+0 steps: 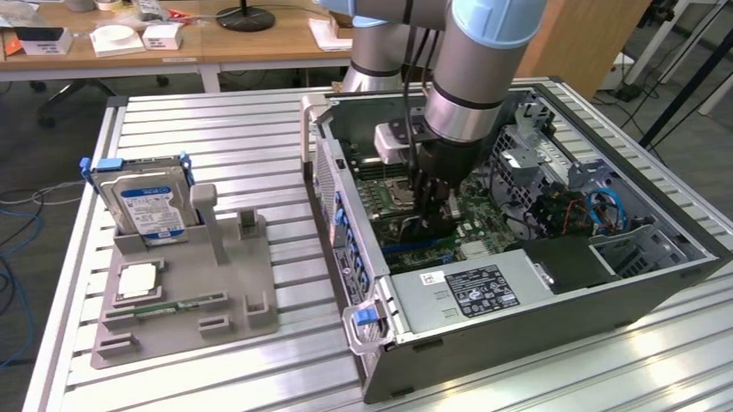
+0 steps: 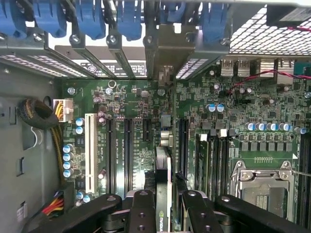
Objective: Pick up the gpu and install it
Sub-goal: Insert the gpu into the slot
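The gripper (image 2: 163, 206) pinched the thin black gpu (image 2: 163, 179) edge-on above the green motherboard (image 2: 126, 111); its lower edge was hidden inside the metal computer case (image 1: 504, 300).

pincer (image 1: 433, 225) inside open computer case (image 1: 641, 283), gripping gpu (image 1: 441, 206)

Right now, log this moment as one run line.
gripper: shut on gpu | place: inside computer case, above motherboard slots | gpu: not seated

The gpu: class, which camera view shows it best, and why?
The wrist view: the gpu stands edge-on between the fingers, above the motherboard slots. In the exterior view, the gripper inside the computer case largely hides it.
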`<state>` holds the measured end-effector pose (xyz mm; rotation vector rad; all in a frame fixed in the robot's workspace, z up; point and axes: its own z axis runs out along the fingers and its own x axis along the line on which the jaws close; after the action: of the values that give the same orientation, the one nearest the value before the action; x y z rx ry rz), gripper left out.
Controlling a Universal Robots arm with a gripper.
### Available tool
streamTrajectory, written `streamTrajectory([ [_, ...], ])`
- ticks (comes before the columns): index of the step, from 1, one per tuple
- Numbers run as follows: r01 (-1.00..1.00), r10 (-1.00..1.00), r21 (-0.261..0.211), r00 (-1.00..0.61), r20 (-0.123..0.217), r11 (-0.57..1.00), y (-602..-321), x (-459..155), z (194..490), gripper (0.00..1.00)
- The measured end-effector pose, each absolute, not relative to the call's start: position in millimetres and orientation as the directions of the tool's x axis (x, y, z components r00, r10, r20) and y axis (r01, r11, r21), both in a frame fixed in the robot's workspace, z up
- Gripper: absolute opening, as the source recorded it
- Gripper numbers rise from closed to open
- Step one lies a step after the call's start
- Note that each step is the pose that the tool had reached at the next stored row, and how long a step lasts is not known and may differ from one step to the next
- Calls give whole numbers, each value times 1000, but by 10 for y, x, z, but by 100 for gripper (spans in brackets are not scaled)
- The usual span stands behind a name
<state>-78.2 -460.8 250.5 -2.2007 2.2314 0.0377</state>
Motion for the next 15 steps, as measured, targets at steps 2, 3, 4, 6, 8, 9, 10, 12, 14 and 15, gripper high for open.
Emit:
streamTrajectory([
  [2,-1000,-1000,12,-14,-22,14,-4608,-793,2497,26],
  [3,-1000,-1000,12,-14,-22,14,-4608,-796,2492,26],
  [4,-1000,-1000,12,-14,-22,14,-4609,-796,2490,26],
  [6,-1000,-1000,12,-14,-22,14,-4609,-798,2489,26],
  [8,-1000,-1000,12,-14,-22,14,-4609,-798,2488,26],
  [9,-1000,-1000,12,-14,-22,14,-4608,-798,2487,26],
  [10,-1000,-1000,12,-14,-22,14,-4608,-798,2487,26],
  [12,-1000,-1000,12,-14,-22,14,-4608,-798,2487,26],
  [14,-1000,-1000,12,-14,-22,14,-4608,-798,2487,26],
  [15,-1000,-1000,12,-14,-22,14,-4608,-798,2487,26],
])
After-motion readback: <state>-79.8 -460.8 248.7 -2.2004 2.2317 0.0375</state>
